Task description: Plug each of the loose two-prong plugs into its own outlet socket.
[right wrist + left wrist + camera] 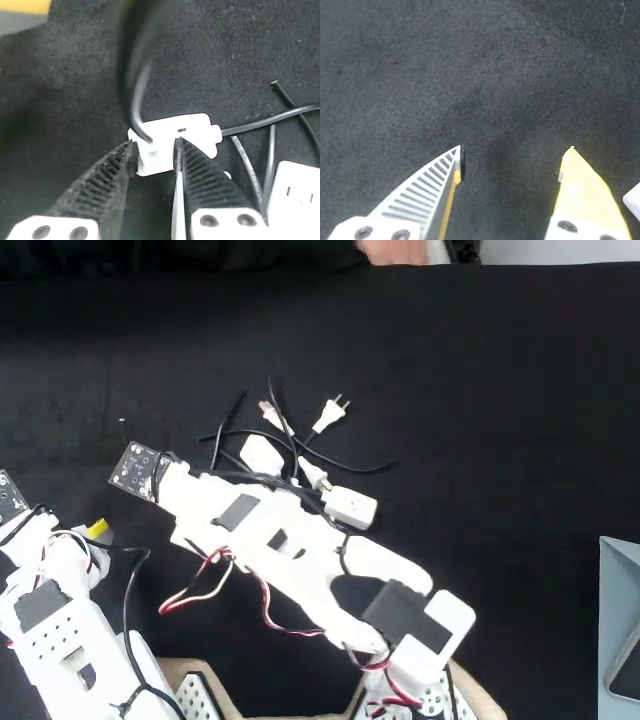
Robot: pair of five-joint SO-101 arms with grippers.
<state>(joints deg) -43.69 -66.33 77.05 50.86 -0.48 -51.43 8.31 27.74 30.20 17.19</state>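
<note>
Two white arms reach over one black cloth-covered table (500, 390), and a single grey bin (620, 620) sits at its right edge. The right gripper (154, 145) is clamped on one white connector (167, 137) with black cords (280, 119) around it, just beside one slotted white outlet block (295, 192). The left gripper (515, 148) hangs spread wide over bare cloth, holding nothing. Two loose plugs, a two-prong plug (330, 416) and a second plug (269, 414), lie side by side near the right arm.
</note>
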